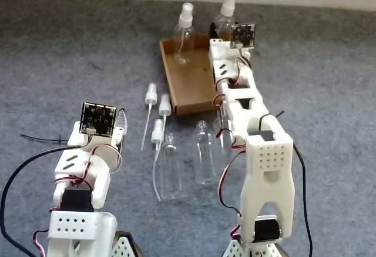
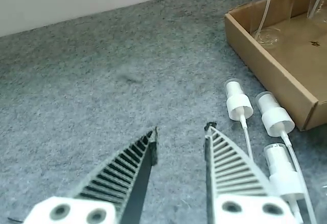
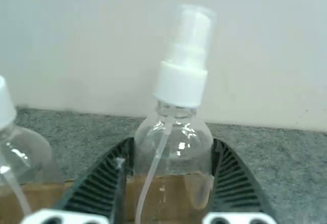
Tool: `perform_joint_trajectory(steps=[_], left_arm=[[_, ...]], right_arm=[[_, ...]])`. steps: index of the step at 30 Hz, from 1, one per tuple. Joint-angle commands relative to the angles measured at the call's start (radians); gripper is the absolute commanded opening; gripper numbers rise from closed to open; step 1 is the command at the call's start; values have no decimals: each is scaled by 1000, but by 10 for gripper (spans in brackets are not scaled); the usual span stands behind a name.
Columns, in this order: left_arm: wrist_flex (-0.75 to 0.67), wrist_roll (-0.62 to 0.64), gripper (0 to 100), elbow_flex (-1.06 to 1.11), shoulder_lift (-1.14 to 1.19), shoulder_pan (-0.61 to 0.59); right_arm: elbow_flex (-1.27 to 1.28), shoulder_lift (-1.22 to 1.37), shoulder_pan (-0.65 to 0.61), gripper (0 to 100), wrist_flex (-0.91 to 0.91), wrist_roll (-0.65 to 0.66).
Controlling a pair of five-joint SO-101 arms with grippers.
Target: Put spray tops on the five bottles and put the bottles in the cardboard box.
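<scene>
Counting from the bottles: two of five are capped. One capped bottle [image 3: 173,127] is clamped between the fingers of the right gripper [image 3: 172,146] and held upright at the far right of the cardboard box [image 1: 166,63]. Whether its base is seated on the box floor cannot be told. A second capped bottle [image 1: 183,34] is stood upright in the box's far left corner, untouched.

Three bare bottles [image 1: 204,154] are laid on the carpet [image 1: 70,63] just in front of the box, the rightmost partly hidden by the right arm. Three loose spray tops [image 1: 157,131] are laid beside them on the left, tubes attached.

The left gripper [image 2: 181,131] is parted and empty, held over the carpet near the tops.

Judged progress: roughly two-fifths done. The held bottle is to be released, then three cappings and three placements are left.
</scene>
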Motion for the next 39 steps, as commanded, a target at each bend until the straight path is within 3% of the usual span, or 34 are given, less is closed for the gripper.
perform_joint_trajectory(steps=[1,9,16,26,32,39], left_arm=[[-21,-2,144,-4,-7,-15],[-21,-2,144,-4,-7,-15],[-21,-2,144,-4,-7,-15],[-21,-2,144,-4,-7,-15],[-21,-2,144,-4,-7,-15],[-21,-2,144,-4,-7,-15]], right_arm=[[-10,-21,7,113,2,14],[-10,-18,7,117,7,14],[-8,-18,7,249,8,14],[-18,-27,7,249,10,14],[-15,-27,-10,249,10,158],[-19,-27,-13,249,12,161]])
